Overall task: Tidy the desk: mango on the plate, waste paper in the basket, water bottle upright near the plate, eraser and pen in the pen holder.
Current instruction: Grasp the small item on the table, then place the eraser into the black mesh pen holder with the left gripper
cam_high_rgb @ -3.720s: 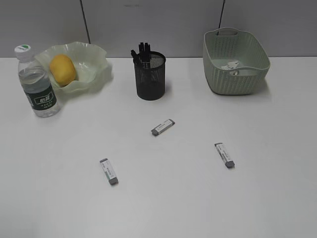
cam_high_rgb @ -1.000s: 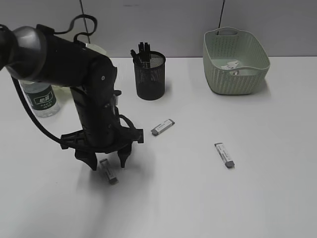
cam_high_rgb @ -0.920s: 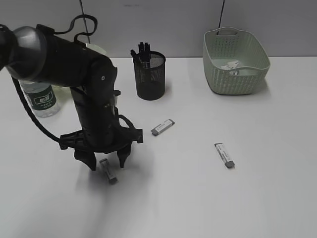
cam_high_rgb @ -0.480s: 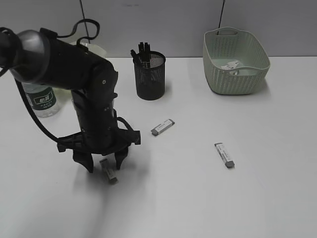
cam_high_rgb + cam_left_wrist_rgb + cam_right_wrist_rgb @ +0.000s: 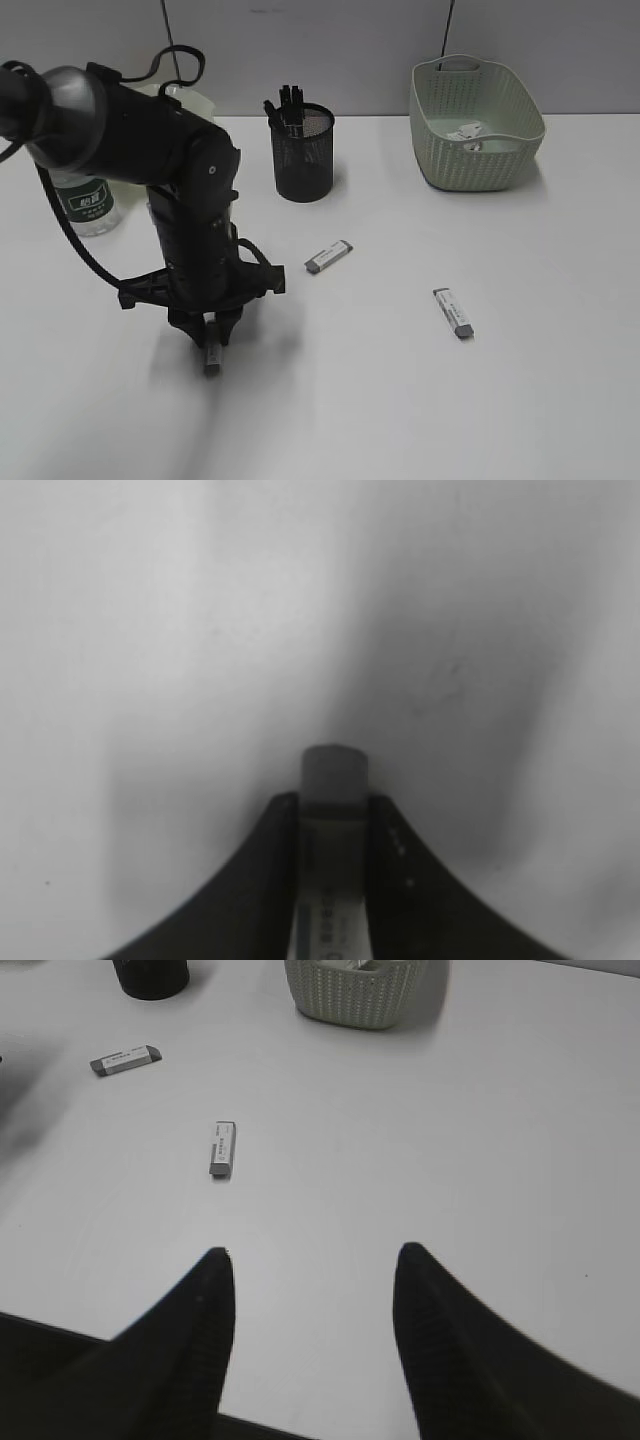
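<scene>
Left gripper (image 5: pixel 211 335) pinches an eraser (image 5: pixel 212 357) across its width, near-left on desk (image 5: pixel 400 400); its long axis runs out between the fingers. Pen holder (image 5: pixel 303 155) lies far-right of it. Right gripper (image 5: pixel 312 1290) open, empty.

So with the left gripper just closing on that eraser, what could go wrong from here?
1. The left gripper pinches the eraser near one end, with the grey tip sticking out past the fingers; it may pivot or slip on lifting.
2. The pen holder is already crowded with pens, so the eraser could catch on them when dropped in.
</scene>
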You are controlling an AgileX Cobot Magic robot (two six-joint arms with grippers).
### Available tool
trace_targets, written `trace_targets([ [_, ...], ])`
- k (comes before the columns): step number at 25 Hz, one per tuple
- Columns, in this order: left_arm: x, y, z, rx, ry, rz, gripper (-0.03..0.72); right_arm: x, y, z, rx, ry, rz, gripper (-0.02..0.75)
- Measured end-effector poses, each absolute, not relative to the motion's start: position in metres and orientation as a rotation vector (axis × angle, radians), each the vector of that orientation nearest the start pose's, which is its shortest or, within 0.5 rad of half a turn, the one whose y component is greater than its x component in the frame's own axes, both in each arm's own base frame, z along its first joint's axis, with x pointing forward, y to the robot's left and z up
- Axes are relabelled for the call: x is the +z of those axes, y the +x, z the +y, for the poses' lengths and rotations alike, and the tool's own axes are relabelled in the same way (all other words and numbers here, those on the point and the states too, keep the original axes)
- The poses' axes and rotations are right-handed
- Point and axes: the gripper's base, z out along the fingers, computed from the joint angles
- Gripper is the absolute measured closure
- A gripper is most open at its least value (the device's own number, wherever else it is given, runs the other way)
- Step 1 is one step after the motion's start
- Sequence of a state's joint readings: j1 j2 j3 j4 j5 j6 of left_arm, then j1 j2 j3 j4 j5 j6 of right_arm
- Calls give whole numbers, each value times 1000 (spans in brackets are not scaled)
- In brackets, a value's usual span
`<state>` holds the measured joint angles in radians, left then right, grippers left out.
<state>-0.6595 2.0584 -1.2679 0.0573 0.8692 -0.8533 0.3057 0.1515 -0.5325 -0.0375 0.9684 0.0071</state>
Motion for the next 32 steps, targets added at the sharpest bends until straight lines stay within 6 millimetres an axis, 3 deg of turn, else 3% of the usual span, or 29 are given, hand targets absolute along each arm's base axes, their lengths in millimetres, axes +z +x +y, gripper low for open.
trace_targets([
  [5, 121, 296, -224, 56, -236, 3096, 533, 293, 20, 3, 147, -311, 2050, 323],
  [9, 141, 304, -226, 33, -195, 3031, 533, 293, 20, 3, 147, -312, 2052, 323],
  [13, 186, 328, -236, -43, -114, 2856, 533, 293, 20, 3, 147, -312, 2053, 323],
  [18, 254, 368, -254, -161, 18, 2500, 533, 293, 20, 3, 147, -312, 2053, 323],
  [22, 291, 390, -261, -257, 119, 2232, 533, 293, 20, 3, 140, -312, 2052, 323],
  [26, 288, 409, -260, -301, 189, 2105, 533, 293, 20, 2, 125, -313, 2051, 323],
  [32, 246, 439, -259, -378, 231, 2055, 533, 293, 21, 2, 119, -313, 2051, 323],
])
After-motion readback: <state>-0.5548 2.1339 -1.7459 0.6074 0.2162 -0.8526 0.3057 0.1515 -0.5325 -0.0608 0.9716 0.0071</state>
